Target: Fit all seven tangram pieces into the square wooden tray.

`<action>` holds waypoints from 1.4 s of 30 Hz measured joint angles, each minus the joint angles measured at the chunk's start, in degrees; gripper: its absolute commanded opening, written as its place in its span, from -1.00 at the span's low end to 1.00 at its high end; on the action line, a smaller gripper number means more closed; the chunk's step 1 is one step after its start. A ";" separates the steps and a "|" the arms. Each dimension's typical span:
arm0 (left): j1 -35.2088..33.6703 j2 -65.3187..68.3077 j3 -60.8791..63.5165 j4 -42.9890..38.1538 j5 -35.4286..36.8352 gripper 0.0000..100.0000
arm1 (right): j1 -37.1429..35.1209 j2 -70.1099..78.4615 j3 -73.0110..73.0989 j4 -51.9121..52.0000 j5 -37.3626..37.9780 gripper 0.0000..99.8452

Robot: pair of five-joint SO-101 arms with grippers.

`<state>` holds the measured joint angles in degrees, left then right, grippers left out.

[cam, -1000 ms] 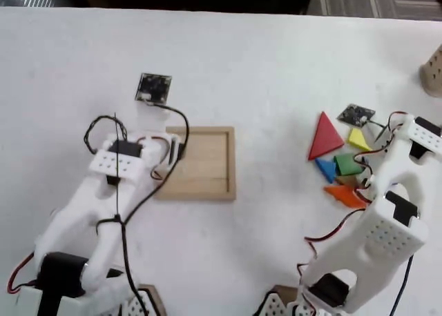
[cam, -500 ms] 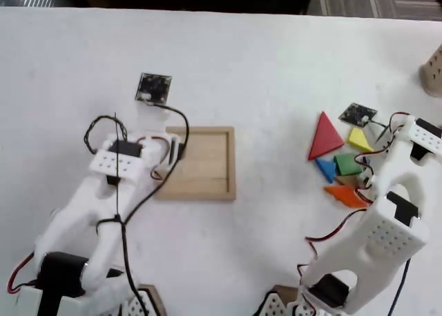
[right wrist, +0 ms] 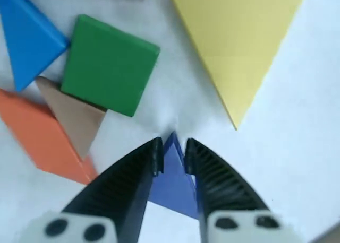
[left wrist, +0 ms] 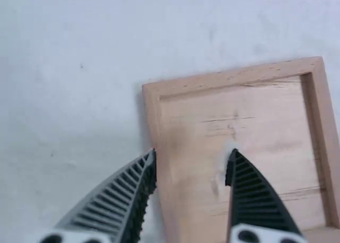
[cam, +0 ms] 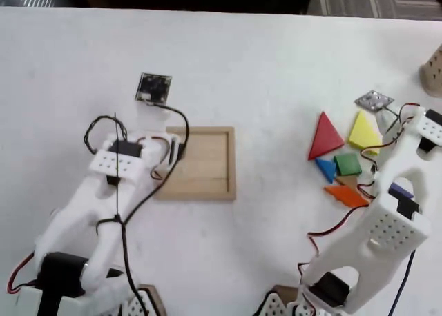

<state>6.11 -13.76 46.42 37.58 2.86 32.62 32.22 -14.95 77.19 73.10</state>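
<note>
The square wooden tray (cam: 224,165) lies left of the table's centre with nothing in it. My left gripper (left wrist: 192,163) is open and straddles the tray's rim (left wrist: 151,126), one finger outside and one over the floor. At the right lie a red triangle (cam: 324,136), a yellow triangle (cam: 364,131), a green square (cam: 347,164), a blue triangle (cam: 325,169), a small tan triangle (right wrist: 74,118) and an orange piece (cam: 345,195). My right gripper (right wrist: 172,147) is slightly open over a dark blue triangle (right wrist: 175,187), just beside the tan and yellow pieces (right wrist: 239,46).
A tan cone-shaped object (cam: 433,71) stands at the far right edge. Wooden blocks (cam: 148,299) sit by the arm bases at the front. Bare white table stretches between the tray and the cluster of pieces.
The right arm has drawn back from the cluster, uncovering more of the yellow triangle; a dark blue piece now shows under its wrist. The left arm has kept still.
</note>
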 measured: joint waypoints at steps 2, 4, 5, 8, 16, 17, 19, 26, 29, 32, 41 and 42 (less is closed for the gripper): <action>0.00 0.00 0.00 0.00 0.00 -0.57 | 0.09 0.00 -3.60 4.48 0.00 -0.35; 0.00 0.00 0.00 0.00 0.00 -0.57 | 0.09 0.00 -7.12 8.70 0.00 -0.29; 0.00 0.00 0.00 0.00 0.00 -0.57 | 0.18 0.00 -8.44 10.73 0.18 -0.29; 0.00 0.00 0.00 0.00 0.00 -0.57 | 1.41 0.00 -10.20 16.62 5.45 -0.33; 0.00 0.00 0.00 0.00 0.00 -0.57 | 8.53 0.00 -3.78 15.21 17.67 -0.43; 0.00 0.00 0.00 0.00 0.00 -0.57 | 8.88 0.00 -2.29 14.24 18.29 -0.43; 0.00 0.00 0.00 0.00 0.00 -0.57 | 9.14 0.00 0.09 13.01 18.90 -0.43; 0.00 0.00 0.00 0.00 0.00 -0.57 | 9.23 0.00 2.02 12.22 19.34 -0.43; 0.00 0.00 0.00 0.00 0.00 -0.57 | 9.23 0.00 3.08 12.22 19.43 -0.43; 0.00 0.00 0.00 0.00 0.00 -0.57 | 9.76 -1.93 5.63 11.78 19.43 -0.43; 0.00 0.00 0.00 -1.49 0.00 -0.57 | 9.85 -17.58 23.91 -2.81 12.92 -0.43; 0.00 0.00 0.00 -1.49 0.00 -0.57 | 9.76 -18.29 25.93 -5.71 11.69 -0.43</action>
<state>6.11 -13.76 46.42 36.09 2.86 42.37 13.93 10.99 71.47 84.79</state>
